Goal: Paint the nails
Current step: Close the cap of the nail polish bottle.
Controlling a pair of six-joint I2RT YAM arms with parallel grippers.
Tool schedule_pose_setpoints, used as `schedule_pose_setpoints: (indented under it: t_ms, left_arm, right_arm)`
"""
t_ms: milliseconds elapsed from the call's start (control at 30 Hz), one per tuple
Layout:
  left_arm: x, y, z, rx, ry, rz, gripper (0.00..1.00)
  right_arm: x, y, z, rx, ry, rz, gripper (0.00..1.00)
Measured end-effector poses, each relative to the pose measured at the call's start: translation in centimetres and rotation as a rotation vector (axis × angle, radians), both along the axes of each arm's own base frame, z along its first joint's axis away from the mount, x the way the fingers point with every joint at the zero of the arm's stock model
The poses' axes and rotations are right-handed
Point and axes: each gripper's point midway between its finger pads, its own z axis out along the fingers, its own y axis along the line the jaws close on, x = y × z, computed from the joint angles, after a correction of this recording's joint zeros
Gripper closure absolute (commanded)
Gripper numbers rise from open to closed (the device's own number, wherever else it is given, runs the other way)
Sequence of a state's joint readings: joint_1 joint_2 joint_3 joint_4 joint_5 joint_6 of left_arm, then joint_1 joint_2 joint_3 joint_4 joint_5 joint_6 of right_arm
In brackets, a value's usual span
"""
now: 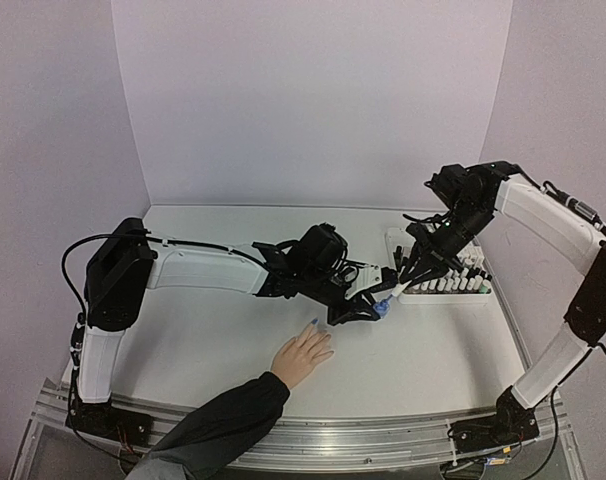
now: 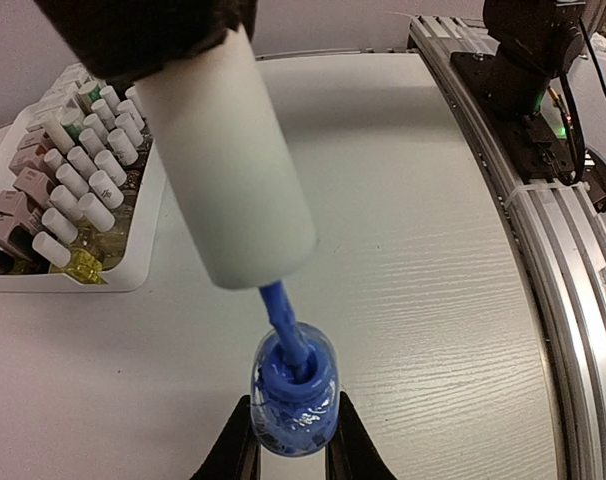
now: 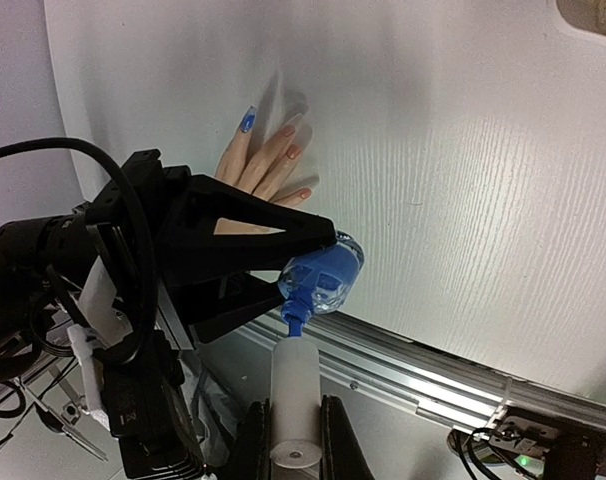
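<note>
A light-skinned hand (image 1: 303, 355) in a dark sleeve lies flat on the table. One of its nails (image 1: 314, 322) is blue. In the right wrist view that blue nail (image 3: 248, 120) lies beside bare pinkish nails (image 3: 295, 152). Above the table, right of the hand, my left gripper (image 2: 293, 425) is shut on a small bottle of blue polish (image 2: 295, 395). My right gripper (image 3: 295, 425) is shut on the white cap (image 3: 295, 385), whose blue brush stem (image 2: 283, 320) goes into the bottle's neck. The two grippers meet next to the tray, with the bottle (image 1: 381, 308) tilted toward the cap (image 1: 398, 290).
A white tray (image 1: 398, 240) packed with several polish bottles with white caps stands at the back right, close behind the right gripper. An aluminium rail (image 1: 383, 430) runs along the near table edge and carries both arm bases. White walls close in the back and sides.
</note>
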State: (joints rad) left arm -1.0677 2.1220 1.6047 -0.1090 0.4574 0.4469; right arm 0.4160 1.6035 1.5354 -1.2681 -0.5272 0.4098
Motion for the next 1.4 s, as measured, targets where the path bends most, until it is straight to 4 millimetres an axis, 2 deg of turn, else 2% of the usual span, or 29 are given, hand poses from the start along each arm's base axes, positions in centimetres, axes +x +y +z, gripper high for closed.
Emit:
schedule_pose_setpoints:
  t_ms: [500,1000,1200,1400]
  left_arm:
    - [0.0,0.4,-0.9,0.035,0.013,0.009,1.00]
    - [1.9,0.5,-1.3,0.062,-0.044,0.093,1.00]
    - [2.6,0.0,-0.5,0.047,-0.067,0.114,1.00]
    - [2.8,0.0,-0.5,0.049,-0.071,0.120,1.00]
  right_arm:
    - [0.0,0.9,-1.5,-0.036,0.021,0.017,1.00]
    - [1.4,1.3,-2.0,-0.094,-0.005,-0.094,1.00]
    - [1.7,1.7,-2.2,-0.118,-0.017,-0.126,1.00]
    - [2.1,1.7,-2.4,-0.132,-0.027,-0.147,0.98]
